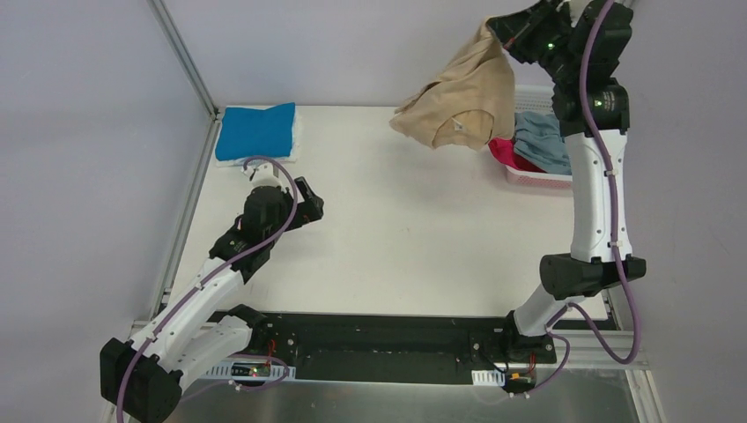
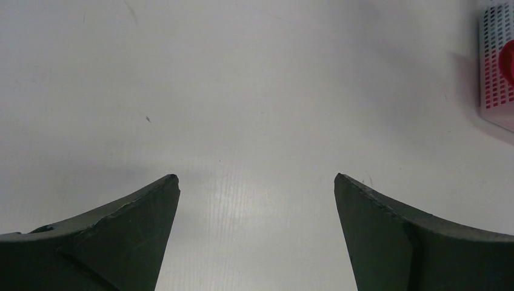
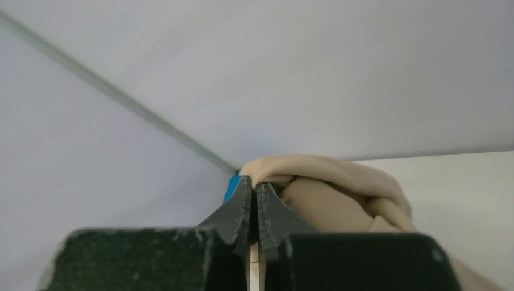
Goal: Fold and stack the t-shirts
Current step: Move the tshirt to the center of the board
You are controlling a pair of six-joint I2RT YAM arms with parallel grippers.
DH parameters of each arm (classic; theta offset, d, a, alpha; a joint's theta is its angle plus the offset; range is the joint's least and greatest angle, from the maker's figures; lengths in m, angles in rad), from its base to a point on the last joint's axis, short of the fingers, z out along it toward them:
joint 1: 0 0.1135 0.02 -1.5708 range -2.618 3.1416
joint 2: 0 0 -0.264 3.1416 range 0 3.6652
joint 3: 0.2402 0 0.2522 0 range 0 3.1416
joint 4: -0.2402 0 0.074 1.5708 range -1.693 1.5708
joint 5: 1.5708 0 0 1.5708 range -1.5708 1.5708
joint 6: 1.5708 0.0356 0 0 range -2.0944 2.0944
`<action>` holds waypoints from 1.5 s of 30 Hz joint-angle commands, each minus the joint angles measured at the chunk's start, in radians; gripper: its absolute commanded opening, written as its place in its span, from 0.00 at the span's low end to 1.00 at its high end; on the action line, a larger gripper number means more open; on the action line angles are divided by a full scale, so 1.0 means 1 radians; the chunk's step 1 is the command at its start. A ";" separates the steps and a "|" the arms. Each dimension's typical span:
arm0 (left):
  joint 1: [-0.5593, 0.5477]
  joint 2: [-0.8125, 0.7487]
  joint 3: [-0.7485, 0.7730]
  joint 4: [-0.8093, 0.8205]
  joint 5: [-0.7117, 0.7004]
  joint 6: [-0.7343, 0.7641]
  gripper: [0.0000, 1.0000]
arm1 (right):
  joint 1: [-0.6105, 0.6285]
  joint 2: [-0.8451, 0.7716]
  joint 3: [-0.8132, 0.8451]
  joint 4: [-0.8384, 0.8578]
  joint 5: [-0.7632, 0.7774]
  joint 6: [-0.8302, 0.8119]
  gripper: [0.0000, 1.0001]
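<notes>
My right gripper (image 1: 502, 33) is raised high at the back right, shut on the tan t-shirt (image 1: 462, 101), which hangs bunched below it above the table. In the right wrist view the jaws (image 3: 253, 185) pinch the tan cloth (image 3: 339, 188). A bright blue t-shirt (image 1: 256, 131) lies folded at the back left corner; a sliver of it shows in the right wrist view (image 3: 231, 187). A grey-blue t-shirt (image 1: 542, 141) and a magenta-pink one (image 1: 506, 153) lie in the basket. My left gripper (image 1: 310, 204) is open and empty over bare table; in its wrist view (image 2: 257, 179) the fingers stand wide apart.
The white lattice basket (image 1: 539, 179) stands at the back right of the table (image 1: 405, 229), its corner also in the left wrist view (image 2: 494, 66). A metal frame post (image 1: 185, 57) rises at the back left corner. The walls are plain grey.
</notes>
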 commanded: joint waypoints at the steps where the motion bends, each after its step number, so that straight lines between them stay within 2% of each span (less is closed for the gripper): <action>1: 0.013 -0.047 -0.014 -0.009 -0.020 -0.013 0.99 | 0.128 -0.046 0.012 0.076 -0.179 0.047 0.00; 9: 0.013 -0.101 -0.033 -0.070 -0.058 -0.036 0.99 | 0.361 -0.053 -0.106 0.063 -0.247 0.032 0.00; 16: 0.013 -0.183 -0.055 -0.136 -0.093 -0.051 0.99 | 0.509 -0.075 -0.210 -0.046 -0.026 -0.042 0.00; 21: 0.013 -0.197 -0.064 -0.151 -0.100 -0.064 0.99 | 0.485 -0.141 -0.405 -0.088 0.183 -0.082 0.00; 29: 0.013 -0.099 -0.047 -0.155 -0.103 -0.082 0.99 | 0.211 -0.151 -0.884 -0.124 0.149 -0.075 0.00; 30: 0.012 -0.077 -0.042 -0.155 -0.101 -0.085 0.99 | 0.187 -0.138 -0.920 -0.115 0.160 -0.074 0.05; 33: 0.013 -0.010 -0.029 -0.154 -0.091 -0.095 0.99 | 0.160 -0.101 -0.970 -0.105 0.216 -0.104 0.31; 35: 0.014 0.039 -0.016 -0.150 -0.072 -0.100 0.99 | 0.158 -0.087 -0.956 -0.121 0.275 -0.120 0.64; 37: 0.015 0.099 0.000 -0.133 -0.040 -0.103 0.99 | 0.161 -0.105 -0.943 -0.116 0.307 -0.122 0.90; 38: 0.014 0.113 0.002 -0.115 -0.023 -0.104 0.99 | 0.165 -0.124 -0.943 -0.102 0.323 -0.122 0.98; 42: 0.014 0.232 0.018 -0.048 0.070 -0.118 0.99 | 0.169 -0.215 -0.969 -0.046 0.390 -0.124 0.99; 45: 0.014 0.318 0.027 0.030 0.165 -0.136 0.99 | 0.170 -0.271 -0.988 -0.009 0.369 -0.143 0.99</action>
